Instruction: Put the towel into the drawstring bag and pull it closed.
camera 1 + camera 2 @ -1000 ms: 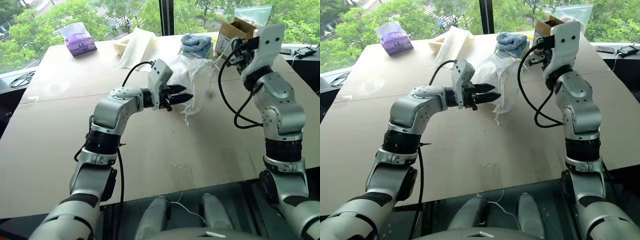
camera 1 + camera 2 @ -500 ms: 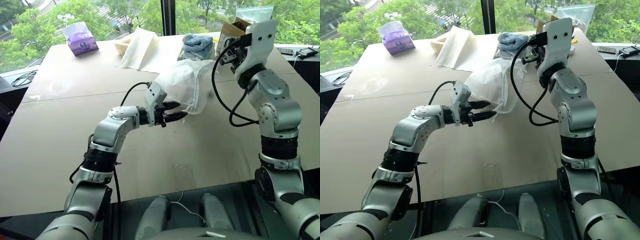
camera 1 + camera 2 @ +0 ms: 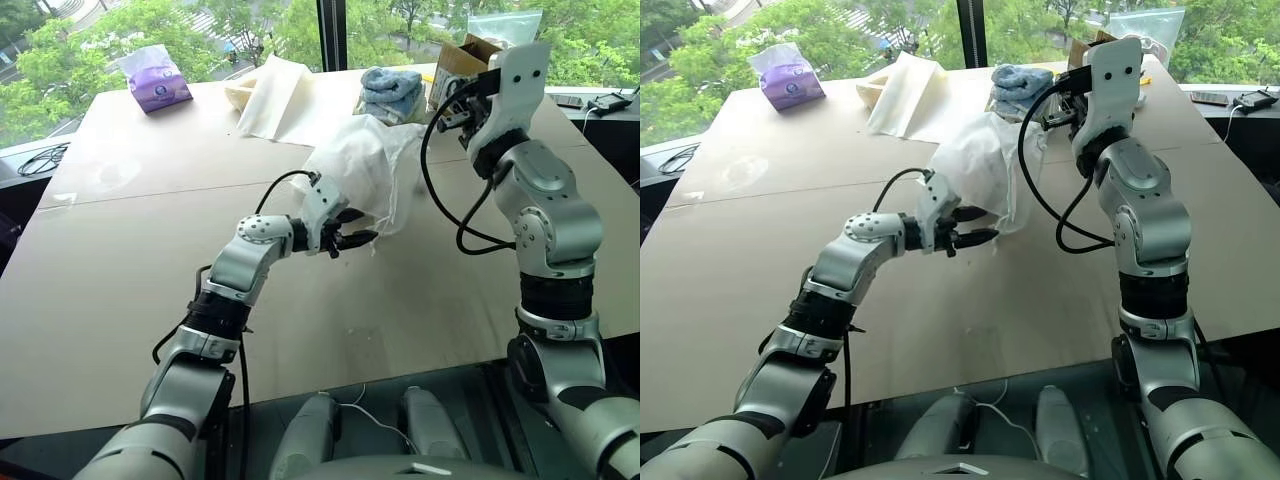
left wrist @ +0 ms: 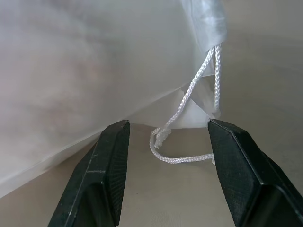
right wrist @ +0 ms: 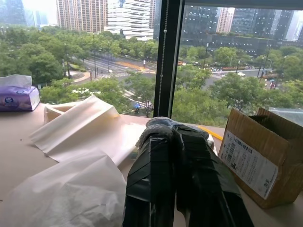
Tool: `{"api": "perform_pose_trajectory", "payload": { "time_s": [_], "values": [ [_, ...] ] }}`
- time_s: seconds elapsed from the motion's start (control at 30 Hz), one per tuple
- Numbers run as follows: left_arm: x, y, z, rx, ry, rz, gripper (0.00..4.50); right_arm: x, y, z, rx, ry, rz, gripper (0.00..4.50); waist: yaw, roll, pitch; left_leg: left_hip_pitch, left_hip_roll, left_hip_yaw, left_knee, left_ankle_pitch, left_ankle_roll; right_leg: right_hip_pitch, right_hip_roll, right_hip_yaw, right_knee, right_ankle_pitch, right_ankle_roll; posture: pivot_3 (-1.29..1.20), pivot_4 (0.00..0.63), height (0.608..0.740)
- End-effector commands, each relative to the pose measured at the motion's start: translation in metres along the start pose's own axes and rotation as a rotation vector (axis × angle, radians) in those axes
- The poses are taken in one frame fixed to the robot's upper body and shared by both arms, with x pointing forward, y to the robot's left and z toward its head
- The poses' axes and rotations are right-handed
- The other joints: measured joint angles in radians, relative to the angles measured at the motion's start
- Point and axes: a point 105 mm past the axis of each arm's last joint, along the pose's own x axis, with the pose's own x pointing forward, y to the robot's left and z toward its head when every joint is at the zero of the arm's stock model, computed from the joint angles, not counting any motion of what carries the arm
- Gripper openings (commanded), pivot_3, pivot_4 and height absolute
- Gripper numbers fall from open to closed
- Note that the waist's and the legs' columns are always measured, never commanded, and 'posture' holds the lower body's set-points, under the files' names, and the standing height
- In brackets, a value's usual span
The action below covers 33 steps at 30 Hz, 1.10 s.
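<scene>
The drawstring bag [image 3: 355, 170] stands bunched up on the brown table [image 3: 120, 250], thin, white and slightly see-through. My left gripper [image 3: 360, 226] is open, low over the table at the bag's near lower corner. In the left wrist view the bag's white cord loop [image 4: 182, 161] lies between the two spread black fingers [image 4: 111, 156], its end up against the right one. My right gripper [image 3: 462, 112] is raised beyond the bag's far right side with its taped fingers [image 5: 156, 161] pressed shut; I cannot see anything pinched in them. The towel is in view behind the bag.
A cream cloth sheet [image 3: 275, 95] lies behind the bag, with a stack of blue and pale towels [image 3: 392, 88] and a cardboard box [image 3: 462, 62] to its right. A purple tissue pack [image 3: 155, 78] sits at the far left corner.
My left gripper has sunk from beside the bag's middle to its lower corner near the table. The bag has slumped lower and spread leftward. The right gripper has stayed put.
</scene>
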Motion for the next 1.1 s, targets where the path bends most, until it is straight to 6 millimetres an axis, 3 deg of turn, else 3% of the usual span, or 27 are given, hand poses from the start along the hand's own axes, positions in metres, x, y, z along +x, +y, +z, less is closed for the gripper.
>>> {"api": "perform_pose_trajectory", "payload": {
  "time_s": [0.03,0.3,0.43,0.73,0.93,1.1],
  "values": [
    [0.002,-0.005,0.003,0.017,-0.016,-0.017,2.64,-0.003,0.002,0.018,-0.015,-0.066,0.002,0.0,0.0,0.0,0.0,0.0,0.0,0.0,0.0,0.0,0.0,0.0,0.0,0.0,0.0,0.0,0.0,0.0,0.15,0.74],
    [-0.008,-0.002,0.008,-0.038,-0.048,-0.001,2.64,-0.004,0.002,0.015,-0.018,-0.055,0.002,0.0,0.0,0.0,0.0,0.0,0.0,0.0,0.0,0.0,0.0,0.0,0.0,0.0,0.0,0.0,0.0,0.0,0.15,0.74],
    [-0.009,-0.007,0.0,-0.03,-0.023,-0.012,2.64,-0.005,0.003,0.014,-0.015,-0.05,0.007,0.0,-0.001,0.0,0.0,0.0,0.0,0.0,0.0,0.0,0.0,0.0,0.0,0.0,0.0,0.0,0.0,0.0,0.15,0.74],
    [0.013,0.002,0.001,-0.101,-0.055,0.081,2.64,-0.005,0.004,0.014,-0.023,-0.052,0.013,0.0,0.001,0.0,0.0,0.0,0.0,0.0,0.0,0.0,0.0,0.0,0.0,0.0,0.0,0.0,0.0,0.0,0.15,0.74],
    [0.025,0.009,-0.014,-0.194,0.011,0.177,2.64,-0.007,0.003,0.013,-0.024,-0.051,0.003,0.0,0.0,0.0,0.0,0.0,0.0,0.0,0.0,0.0,0.0,0.0,0.0,0.0,0.0,0.0,0.0,0.0,0.15,0.74],
    [0.033,0.013,-0.014,-0.243,0.014,0.23,2.64,-0.008,0.002,0.013,-0.026,-0.053,-0.003,0.0,0.002,0.0,0.0,0.0,0.0,0.0,0.0,0.0,0.0,0.0,0.0,0.0,0.0,0.0,0.0,0.0,0.15,0.74]
  ]
}}
